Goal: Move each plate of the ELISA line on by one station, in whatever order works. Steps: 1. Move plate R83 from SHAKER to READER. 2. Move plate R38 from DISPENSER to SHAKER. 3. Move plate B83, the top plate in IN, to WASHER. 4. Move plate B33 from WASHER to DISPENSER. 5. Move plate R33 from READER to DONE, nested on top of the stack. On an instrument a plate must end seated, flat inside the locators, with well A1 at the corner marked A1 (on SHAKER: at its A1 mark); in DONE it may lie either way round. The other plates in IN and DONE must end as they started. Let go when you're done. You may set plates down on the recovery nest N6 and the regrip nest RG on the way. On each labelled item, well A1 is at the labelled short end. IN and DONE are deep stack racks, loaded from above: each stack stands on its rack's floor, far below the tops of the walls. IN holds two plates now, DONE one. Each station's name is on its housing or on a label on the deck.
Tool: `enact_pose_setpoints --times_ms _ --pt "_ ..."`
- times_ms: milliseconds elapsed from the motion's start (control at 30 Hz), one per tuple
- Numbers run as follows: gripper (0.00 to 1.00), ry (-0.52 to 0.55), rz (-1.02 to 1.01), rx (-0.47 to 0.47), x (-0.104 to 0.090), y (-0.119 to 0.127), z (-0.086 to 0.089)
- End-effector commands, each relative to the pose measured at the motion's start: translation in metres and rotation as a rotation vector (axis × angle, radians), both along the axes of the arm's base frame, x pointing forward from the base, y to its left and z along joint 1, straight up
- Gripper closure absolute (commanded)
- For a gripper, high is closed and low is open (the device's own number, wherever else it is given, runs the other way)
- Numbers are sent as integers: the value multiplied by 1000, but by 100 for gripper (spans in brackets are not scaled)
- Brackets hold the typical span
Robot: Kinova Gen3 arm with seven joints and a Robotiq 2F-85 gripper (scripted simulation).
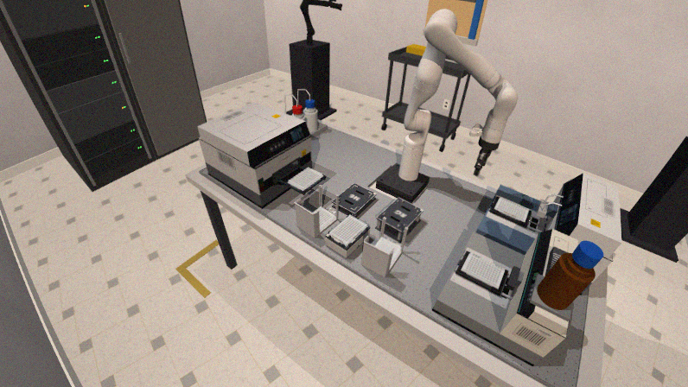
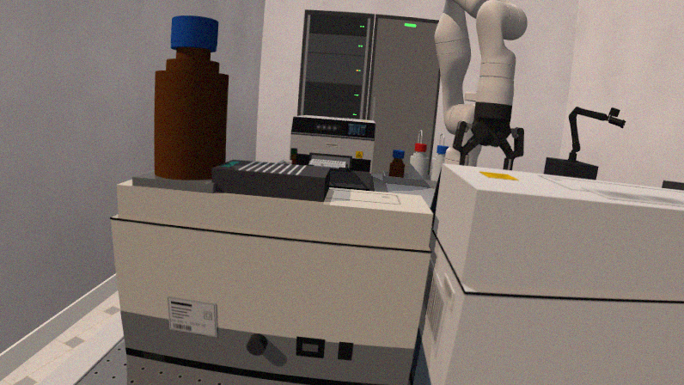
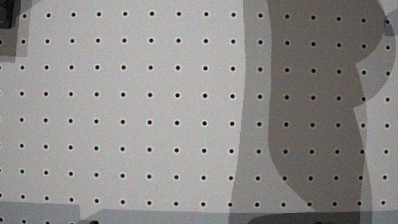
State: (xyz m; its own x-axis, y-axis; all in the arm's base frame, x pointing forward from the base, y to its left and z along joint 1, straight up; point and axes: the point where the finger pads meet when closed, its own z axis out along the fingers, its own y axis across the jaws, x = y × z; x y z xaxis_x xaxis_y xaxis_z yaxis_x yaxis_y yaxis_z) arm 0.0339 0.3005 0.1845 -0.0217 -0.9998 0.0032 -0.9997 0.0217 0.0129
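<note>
Nearest us, a plate [image 1: 483, 269] sits on the front instrument; beyond it, another plate [image 1: 511, 209] rests on the blue station. Farther back, our end effector [image 1: 477, 170] hangs spread wide and holds nothing, over bare perforated tabletop [image 3: 125, 110], well apart from both. We judge step 1 needs the fingers squared over a plate's long sides before descending.

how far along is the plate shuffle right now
Some plates look moved already. White well plates sit on the grey reader's tray, the small shaker block and both blue-grey instrument nests. The black two-finger gripper hangs open and empty above bare perforated deck. Not all five moves appear to remain.
</note>
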Motion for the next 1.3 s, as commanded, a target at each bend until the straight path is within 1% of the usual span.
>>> enact_pose_setpoints --times_ms 0,300,433,867,933,1267 --pt "0 -2 -8 7 12 -8 1" --pt "0 -3 -9 7 32 -30 1" --pt "0 -3 -9 7 34 -32 1" --pt "0 -7 -9 6 78 -47 0" --pt "0 -7 -9 6 78 -47 0" --pt "0 -10 -9 -1 111 -57 1"
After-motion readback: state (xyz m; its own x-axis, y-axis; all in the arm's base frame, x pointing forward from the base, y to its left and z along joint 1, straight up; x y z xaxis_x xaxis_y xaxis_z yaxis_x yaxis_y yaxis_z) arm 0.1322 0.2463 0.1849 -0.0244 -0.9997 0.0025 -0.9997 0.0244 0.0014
